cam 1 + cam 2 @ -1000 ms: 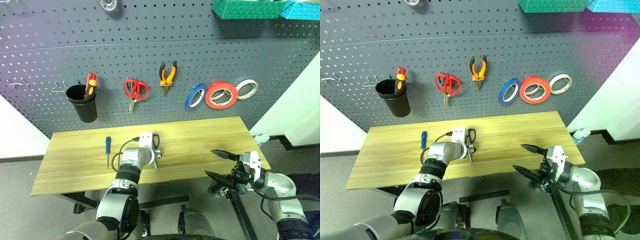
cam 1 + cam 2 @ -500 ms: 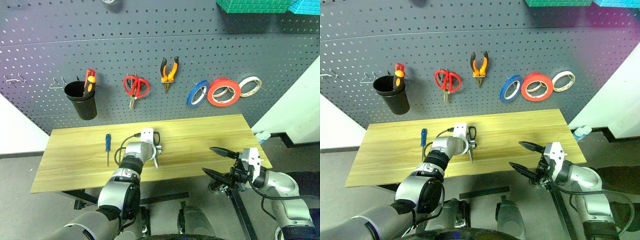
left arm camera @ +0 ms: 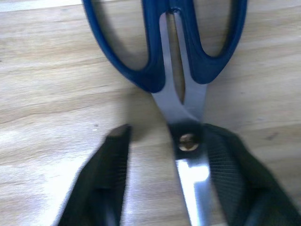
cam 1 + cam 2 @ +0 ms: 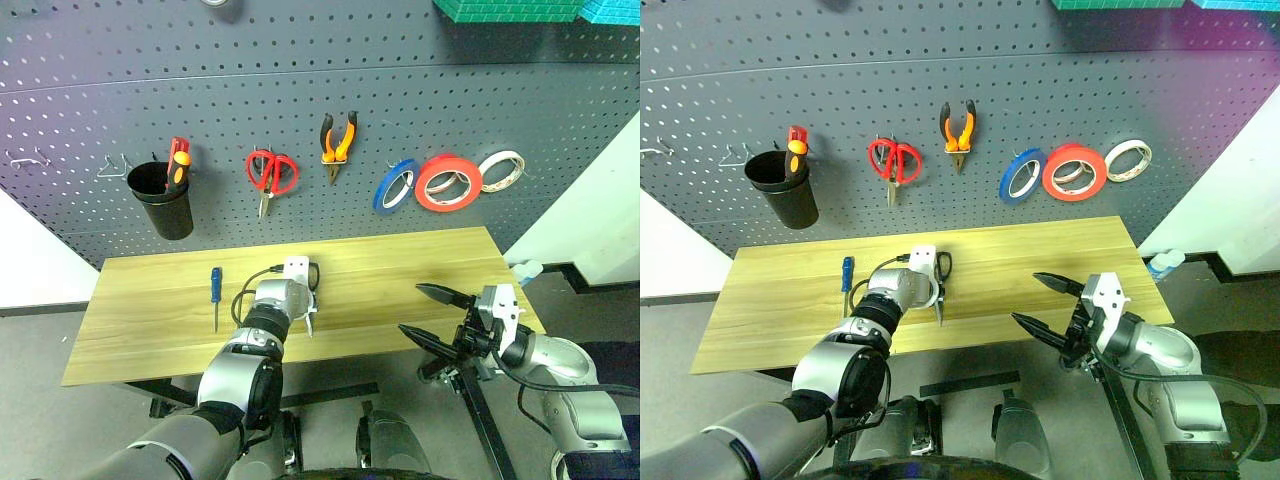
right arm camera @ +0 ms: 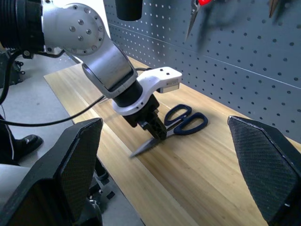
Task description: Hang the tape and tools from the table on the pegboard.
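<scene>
While the pegboard (image 4: 300, 90) waits, the scissors (image 3: 178, 70) lie on the table (image 4: 400, 270); my left gripper (image 3: 164, 183) straddles their pivot, not yet clamped, right gripper (image 4: 425, 312) spread empty. Rigid, slick steel; I'd pinch there.

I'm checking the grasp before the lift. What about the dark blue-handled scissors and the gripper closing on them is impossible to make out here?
- Dark blue-handled scissors: blade tips cut off by the left wrist view's edge; in the left eye view the left gripper covers part of the blades.
- Whether both fingers press the blades: one finger shows a gap, and motion blur hides contact.
</scene>
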`<state>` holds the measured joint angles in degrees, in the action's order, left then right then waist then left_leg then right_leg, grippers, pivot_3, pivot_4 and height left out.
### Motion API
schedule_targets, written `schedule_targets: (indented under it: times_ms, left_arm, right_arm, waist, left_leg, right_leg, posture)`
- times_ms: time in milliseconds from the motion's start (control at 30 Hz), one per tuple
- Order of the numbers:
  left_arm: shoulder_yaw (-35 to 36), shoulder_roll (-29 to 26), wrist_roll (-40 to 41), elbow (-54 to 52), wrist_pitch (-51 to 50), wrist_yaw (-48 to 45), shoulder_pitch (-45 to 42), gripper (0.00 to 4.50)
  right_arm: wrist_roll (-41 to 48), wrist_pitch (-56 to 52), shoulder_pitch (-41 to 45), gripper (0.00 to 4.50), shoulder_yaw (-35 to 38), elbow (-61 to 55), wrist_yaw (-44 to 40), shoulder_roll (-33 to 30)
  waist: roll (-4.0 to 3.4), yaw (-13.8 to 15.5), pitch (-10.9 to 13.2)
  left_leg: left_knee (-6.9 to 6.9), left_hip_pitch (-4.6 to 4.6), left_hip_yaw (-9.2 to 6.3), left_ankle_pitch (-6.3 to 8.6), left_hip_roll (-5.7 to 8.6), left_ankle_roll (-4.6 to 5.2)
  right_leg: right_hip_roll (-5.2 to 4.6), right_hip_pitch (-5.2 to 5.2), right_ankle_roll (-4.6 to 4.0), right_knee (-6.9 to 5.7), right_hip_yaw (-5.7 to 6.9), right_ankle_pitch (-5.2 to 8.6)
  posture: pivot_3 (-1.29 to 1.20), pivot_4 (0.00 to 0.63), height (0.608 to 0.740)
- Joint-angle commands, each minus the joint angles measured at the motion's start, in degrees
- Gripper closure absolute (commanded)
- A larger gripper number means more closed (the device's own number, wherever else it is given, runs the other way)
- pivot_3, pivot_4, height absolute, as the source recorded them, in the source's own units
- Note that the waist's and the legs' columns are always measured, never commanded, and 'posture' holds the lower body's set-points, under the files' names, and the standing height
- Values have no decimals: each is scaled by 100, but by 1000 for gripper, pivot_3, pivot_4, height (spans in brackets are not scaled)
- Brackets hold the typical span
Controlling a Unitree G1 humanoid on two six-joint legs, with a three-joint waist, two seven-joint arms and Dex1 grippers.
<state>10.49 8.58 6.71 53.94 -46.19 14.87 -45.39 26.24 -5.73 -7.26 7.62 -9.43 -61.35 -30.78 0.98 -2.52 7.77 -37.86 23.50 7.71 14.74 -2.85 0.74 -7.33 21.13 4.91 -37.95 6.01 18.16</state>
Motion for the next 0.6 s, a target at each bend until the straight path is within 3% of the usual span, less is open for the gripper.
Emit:
schedule_targets:
  times_ms: [33,67,400,600]
  left_arm:
    - [16,75,8,115,-3,69,48,3653]
    - [24,70,16,104,0,96,50,3918]
    - [101,56,151,-55,77,-27,50,3936]
    - [-1121,-238,-654,-1085,350,-514,434,3936]
  right_arm:
    - [123,-44,53,0,30,-282,63,-78]
    - [143,-83,67,0,24,-307,81,-79]
    - [240,-358,190,0,-14,-501,207,-119]
    - [253,-101,240,0,65,21,-98,-125]
  waist:
    - [-2,3,10]
    - [-1,1,13]
    - [8,1,30]
    - [20,-4,57]
  left_leg:
    - [0,0,0,0,0,0]
    - [0,0,0,0,0,0]
    - [13,1,0,0,1,0]
    - [60,4,7,-4,8,-4]
  right_leg:
    - [0,0,0,0,0,0]
    - [-1,0,1,0,0,0]
    - [0,1,2,13,0,-1]
    - [3,2,7,50,1,-5]
  posture:
    - [-173,148,740]
    - [-173,148,740]
    - [-162,151,740]
    - [-158,152,740]
